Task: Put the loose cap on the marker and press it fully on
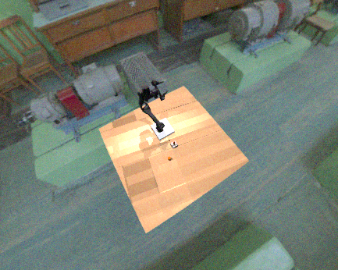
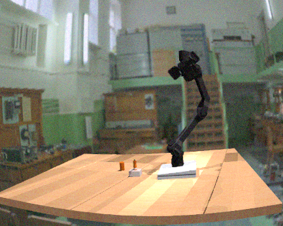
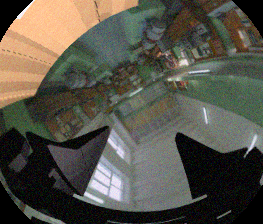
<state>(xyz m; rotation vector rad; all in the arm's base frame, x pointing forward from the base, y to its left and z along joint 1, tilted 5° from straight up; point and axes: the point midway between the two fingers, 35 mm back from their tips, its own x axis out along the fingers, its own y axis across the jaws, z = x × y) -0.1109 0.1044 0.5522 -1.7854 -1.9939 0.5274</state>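
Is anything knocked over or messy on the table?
Nothing stands out. The marker stands straight in its small white block, and the orange cap stands upright on the table beside it, not touching. The arm is raised high, its gripper open and empty.

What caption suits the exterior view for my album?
Black arm raised high, open gripper empty, orange cap standing loose beside marker in its holder block.

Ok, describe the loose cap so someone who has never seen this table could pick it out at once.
Start at the wooden table and find the white plate under the arm's base. Beside it sits a small white holder block with an orange marker upright in it. The cap is the short orange cylinder standing alone on bare wood just beyond the block, in no holder.
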